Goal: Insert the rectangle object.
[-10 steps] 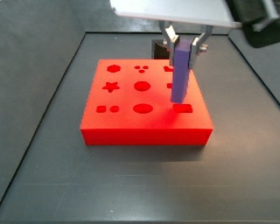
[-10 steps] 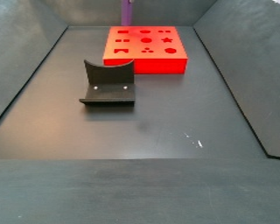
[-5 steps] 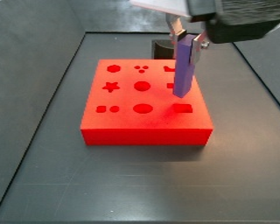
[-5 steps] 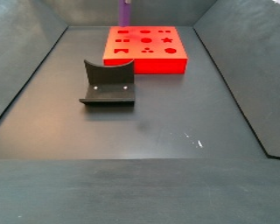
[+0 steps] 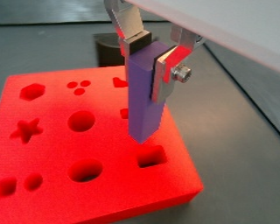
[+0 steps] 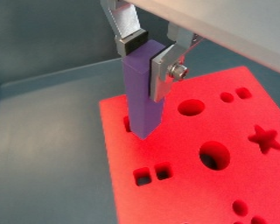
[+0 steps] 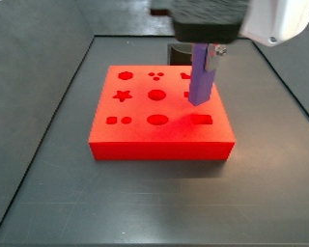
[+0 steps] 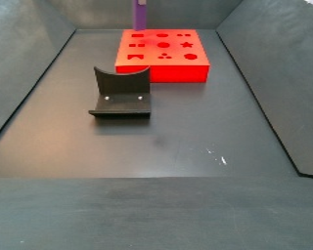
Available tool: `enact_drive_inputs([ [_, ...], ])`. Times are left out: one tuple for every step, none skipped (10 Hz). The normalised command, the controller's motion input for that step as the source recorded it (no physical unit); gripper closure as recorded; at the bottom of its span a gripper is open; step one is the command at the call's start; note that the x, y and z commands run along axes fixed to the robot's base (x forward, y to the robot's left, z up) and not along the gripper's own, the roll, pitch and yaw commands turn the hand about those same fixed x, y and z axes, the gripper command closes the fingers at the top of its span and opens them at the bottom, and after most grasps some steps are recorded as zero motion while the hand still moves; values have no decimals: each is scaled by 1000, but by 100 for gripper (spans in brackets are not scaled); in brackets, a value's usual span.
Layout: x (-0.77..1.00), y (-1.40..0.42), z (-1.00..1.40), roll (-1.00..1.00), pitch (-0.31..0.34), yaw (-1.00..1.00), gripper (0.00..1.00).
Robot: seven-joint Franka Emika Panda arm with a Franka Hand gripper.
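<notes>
My gripper (image 5: 150,59) is shut on the rectangle object (image 5: 143,105), a slim purple bar that hangs nearly upright from the fingers (image 5: 167,73). Its lower end hovers just above the top of the red block (image 5: 60,153). It sits behind the rectangular hole (image 5: 150,157), apart from it. Both wrist views show the grip; the bar (image 6: 142,96) is between the silver plates of the gripper (image 6: 147,54). In a side view the gripper (image 7: 207,48) holds the bar (image 7: 200,82) above the block (image 7: 151,121), short of the rectangular hole (image 7: 203,120). Only the bar's tip (image 8: 140,12) shows in a side view.
The red block (image 8: 163,54) has star, round, hexagon and notched holes. A dark grey curved holder (image 8: 120,93) stands on the dark floor apart from the block; it also shows behind the block (image 7: 180,50). Dark tray walls (image 8: 28,88) slope up at the sides.
The bar's lower end has shifted back a little over the block. The wrist has swung so its body now covers more of the side view.
</notes>
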Motion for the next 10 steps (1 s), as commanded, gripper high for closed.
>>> enact_drive_inputs([
  [180, -134, 209, -253, 141, -769, 100],
  [211, -154, 183, -283, 16, -694, 100],
  [274, -100, 0, -280, 0, -646, 100],
  [534, -6, -217, -227, 80, -540, 100],
  [491, 0, -337, -164, 94, -577, 100],
  [329, 0, -409, -50, 183, -609, 100],
  [169, 0, -260, 0, 277, -594, 100],
  [0, 0, -11, 27, 389, -660, 100],
  [-63, 0, 0, 113, 401, -671, 100],
  [-157, 0, 146, 150, 374, -723, 100],
])
